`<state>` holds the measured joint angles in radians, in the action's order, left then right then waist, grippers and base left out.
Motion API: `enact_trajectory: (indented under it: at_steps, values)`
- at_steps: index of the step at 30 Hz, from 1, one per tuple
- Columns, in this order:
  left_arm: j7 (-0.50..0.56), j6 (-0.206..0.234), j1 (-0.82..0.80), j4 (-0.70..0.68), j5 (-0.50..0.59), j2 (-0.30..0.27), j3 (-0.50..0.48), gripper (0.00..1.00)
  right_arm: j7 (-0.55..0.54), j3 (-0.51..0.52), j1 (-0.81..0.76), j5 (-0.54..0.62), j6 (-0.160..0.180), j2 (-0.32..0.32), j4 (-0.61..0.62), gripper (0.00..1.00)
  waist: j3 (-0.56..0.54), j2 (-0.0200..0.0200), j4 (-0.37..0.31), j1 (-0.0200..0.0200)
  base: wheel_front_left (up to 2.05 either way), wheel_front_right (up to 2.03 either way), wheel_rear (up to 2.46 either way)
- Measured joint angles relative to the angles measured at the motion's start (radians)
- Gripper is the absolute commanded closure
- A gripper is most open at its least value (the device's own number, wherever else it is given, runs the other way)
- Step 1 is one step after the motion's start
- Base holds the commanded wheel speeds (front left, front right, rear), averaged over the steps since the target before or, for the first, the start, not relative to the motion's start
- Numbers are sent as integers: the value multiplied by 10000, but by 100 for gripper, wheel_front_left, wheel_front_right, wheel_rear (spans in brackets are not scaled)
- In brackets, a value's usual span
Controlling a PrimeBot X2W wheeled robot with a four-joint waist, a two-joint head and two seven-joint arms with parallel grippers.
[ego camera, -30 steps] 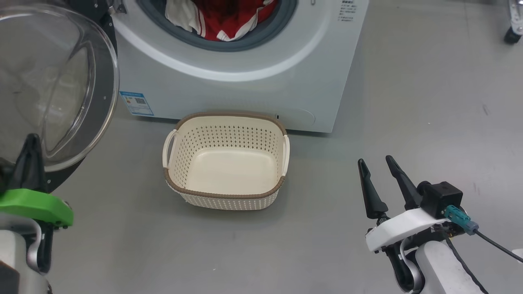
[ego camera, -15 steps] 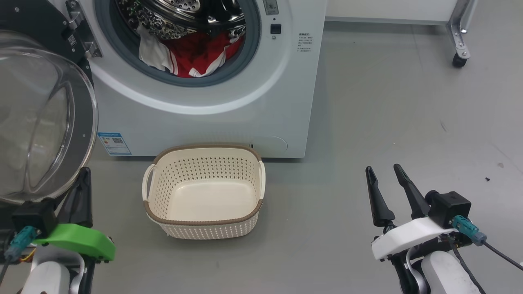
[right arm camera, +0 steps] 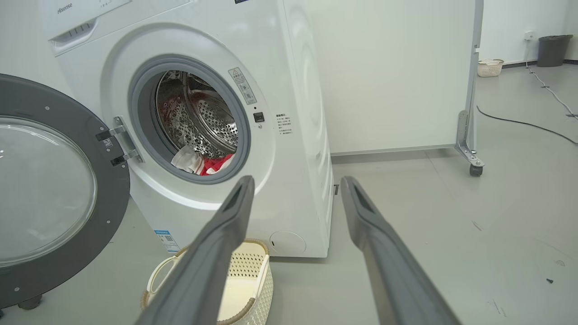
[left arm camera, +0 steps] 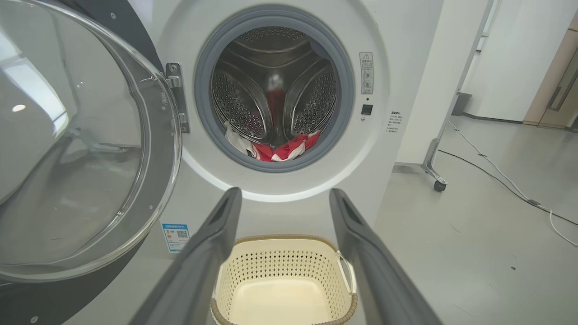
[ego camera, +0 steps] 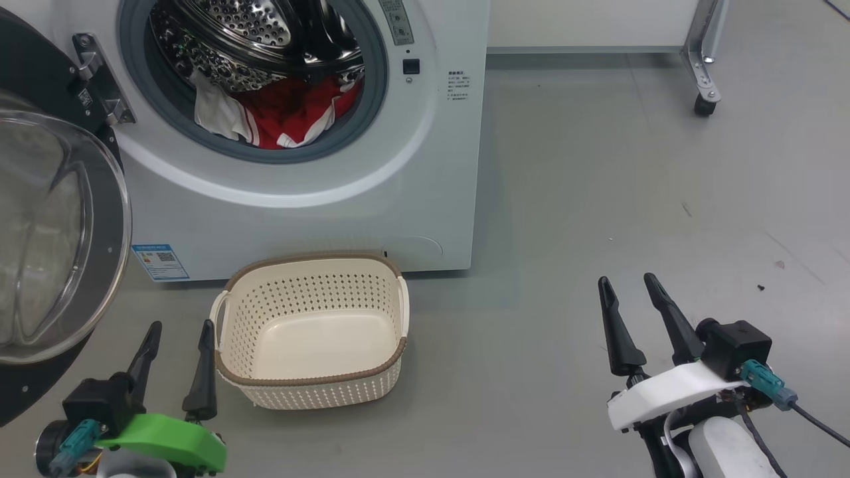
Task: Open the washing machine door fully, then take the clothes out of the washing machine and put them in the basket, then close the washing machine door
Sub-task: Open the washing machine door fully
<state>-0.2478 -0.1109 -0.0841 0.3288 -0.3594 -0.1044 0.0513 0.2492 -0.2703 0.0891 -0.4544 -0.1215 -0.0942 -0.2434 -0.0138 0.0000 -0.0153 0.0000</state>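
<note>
In the head view your left gripper [ego camera: 181,326] sits at the lower left of the frame. It is released, with its two dark fingers standing apart and grasping nothing. Its inner finger is just beside the left handle of the basket [ego camera: 319,395]; you cannot tell from here whether they touch. Your right gripper [ego camera: 626,279] is at the lower right, likewise released. Its fingers are spread above the grey floor [ego camera: 564,219], well apart from the basket.

The basket stands upright on the floor at lower centre, just in front of the washing machine [ego camera: 299,212], which takes up the upper left and centre. The washing machine door [ego camera: 60,232] is swung out on its hinge [ego camera: 99,79] to the left edge of the frame, its glass bowl ringed by the black rim. The clothes [ego camera: 285,119] lie inside the steel drum [ego camera: 252,26], low in the opening. They are red fabric with white stripes, with a white piece at their left, and they rest against the grey gasket [ego camera: 378,93]. A small blue label [ego camera: 159,261] is stuck at the machine's lower left corner, between the door rim and the basket.

In the left wrist view the fingers [left arm camera: 203,253] rise apart from the bottom edge. You see the basket between them at bottom centre and the drum mouth above it, with the door on the left side. In the right wrist view the fingers [right arm camera: 216,243] are equally spread. There the machine is at left and centre, the basket is at the lower left, partly behind one finger, and a white panel on castors [right arm camera: 397,81] stands to the right.
</note>
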Motion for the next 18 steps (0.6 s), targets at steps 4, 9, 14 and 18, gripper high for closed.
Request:
enact_trajectory:
  at_steps: [4, 9, 14, 18]
  values:
    - [-10, 4, 105, -209, 0, 56, 15, 0, 0, 59, -97, 148, 0, -25, 84, 0, 20, 0, -47, 0, 0, 0, 0]
    - [-12, 13, 376, -418, 0, 81, -6, 0, 0, 58, -175, 219, 0, -27, 102, 0, 45, 0, -89, 0, 0, 0, 0]
    - [-12, 19, 454, -556, 4, 81, -35, 0, 0, 67, -176, 353, 2, -58, 128, 0, 63, 0, -108, 0, 0, 0, 0]
    - [-13, 48, 546, -734, 4, 121, -71, 0, 0, 128, -177, 491, 25, -107, 163, 0, 72, 0, -105, 0, 0, 0, 0]
